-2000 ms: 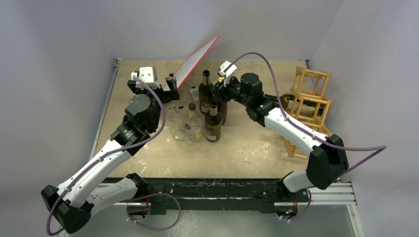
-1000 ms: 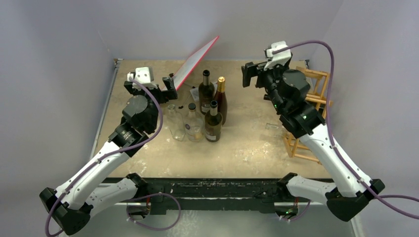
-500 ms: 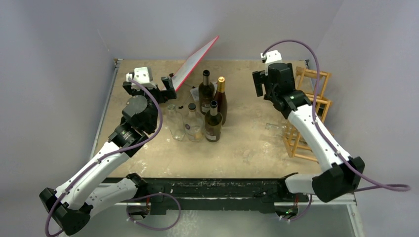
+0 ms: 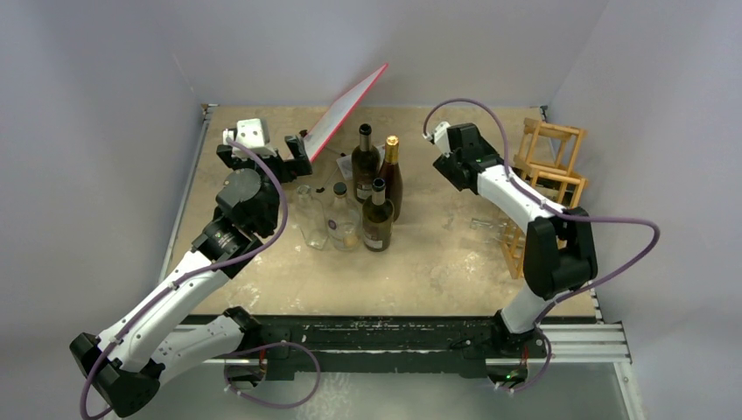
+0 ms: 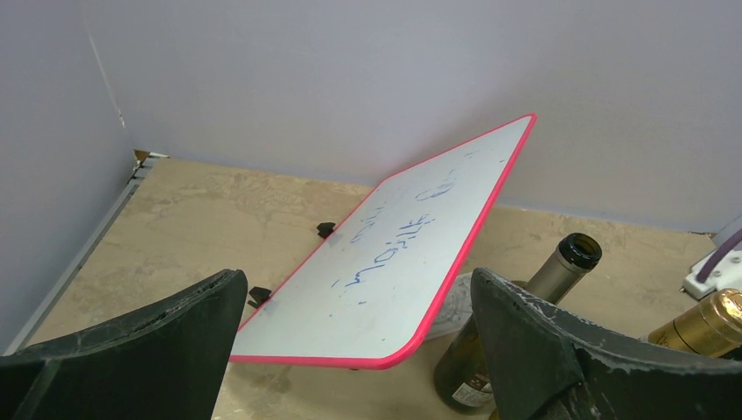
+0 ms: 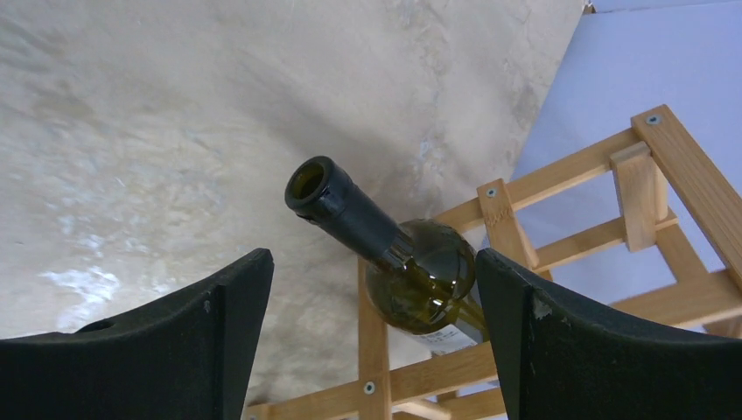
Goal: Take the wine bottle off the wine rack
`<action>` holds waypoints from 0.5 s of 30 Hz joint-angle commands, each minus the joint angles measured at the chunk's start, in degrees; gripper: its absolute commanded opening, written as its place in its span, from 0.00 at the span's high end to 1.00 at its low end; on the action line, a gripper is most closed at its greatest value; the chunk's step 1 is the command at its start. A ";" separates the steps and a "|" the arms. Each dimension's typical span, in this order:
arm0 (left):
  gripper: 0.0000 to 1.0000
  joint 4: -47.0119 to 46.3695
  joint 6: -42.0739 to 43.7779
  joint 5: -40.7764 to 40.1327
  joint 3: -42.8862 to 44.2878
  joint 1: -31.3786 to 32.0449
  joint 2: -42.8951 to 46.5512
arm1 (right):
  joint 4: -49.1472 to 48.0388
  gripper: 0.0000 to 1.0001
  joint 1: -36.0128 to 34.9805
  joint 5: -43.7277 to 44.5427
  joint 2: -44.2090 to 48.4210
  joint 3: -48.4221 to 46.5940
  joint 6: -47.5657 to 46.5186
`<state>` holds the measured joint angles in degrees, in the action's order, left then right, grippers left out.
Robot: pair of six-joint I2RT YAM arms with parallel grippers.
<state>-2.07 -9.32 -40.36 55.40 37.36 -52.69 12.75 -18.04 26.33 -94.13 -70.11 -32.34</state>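
Blue marker scribbles on the red-edged whiteboard (image 5: 411, 254) are unreadable. The right gripper (image 6: 372, 259) has dropped from its raised pose. Its jaws are wide and empty, facing the wine bottle (image 6: 420, 267), which lies in the wine rack (image 6: 560, 172) with its neck poking out. The left gripper (image 5: 354, 282) gapes wide, holding nothing.

Straight ahead of the right gripper (image 6: 372, 271): dark green glass wine bottle (image 6: 418, 278), lying in a cell of the light-brown wooden lattice wine rack (image 6: 542, 181), neck poking out toward the gripper. Rack ahead and to the right of that gripper, standing on the beige mottled desk (image 6: 131, 105), near the wall. Ahead of the left gripper (image 5: 356, 293): red-edged flat whiteboard (image 5: 411, 254), propped at a tilt over the desk. To that gripper's right: cluster of upright glass bottles (image 4: 363, 197).
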 commanded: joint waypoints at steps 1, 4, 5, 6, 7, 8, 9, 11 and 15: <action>0.01 -2.19 0.82 -0.36 0.50 -0.37 0.87 | -1.92 0.14 0.61 2.40 -0.68 -1.90 -10.73; 0.01 -2.13 0.64 -0.18 0.43 -0.37 0.70 | -3.11 0.15 1.25 1.91 -2.11 -0.91 -13.74; 0.01 -2.11 0.58 -0.16 0.44 -0.36 0.66 | -3.17 0.16 1.39 1.70 -2.78 -0.83 -14.43; 0.01 -2.10 0.49 -0.08 0.42 -0.36 0.64 | -3.12 0.16 1.59 1.40 -3.60 -0.82 -14.97; 0.01 -2.10 0.46 0.00 0.41 -0.34 0.57 | -3.00 0.17 1.72 1.02 -4.62 -0.89 -15.65; 0.01 -2.10 0.41 0.14 0.46 -0.38 0.53 | -2.90 0.18 1.82 0.98 -5.45 -0.98 -16.33; 0.01 -2.05 0.36 0.25 0.42 -0.40 0.48 | -2.94 0.19 2.02 1.27 -6.30 -1.13 -16.88; 0.01 -2.07 0.40 0.28 0.51 -0.32 0.35 | -2.79 0.22 2.27 1.60 -7.72 -1.42 -17.79; 0.01 -1.97 0.40 0.11 0.63 -0.38 0.03 | -4.32 0.23 3.11 2.08 -9.24 -0.96 -19.16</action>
<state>-2.07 -9.37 -40.32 55.40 37.26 -52.71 10.98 -15.90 27.42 -102.89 -70.11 -48.16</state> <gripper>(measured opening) 0.993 0.778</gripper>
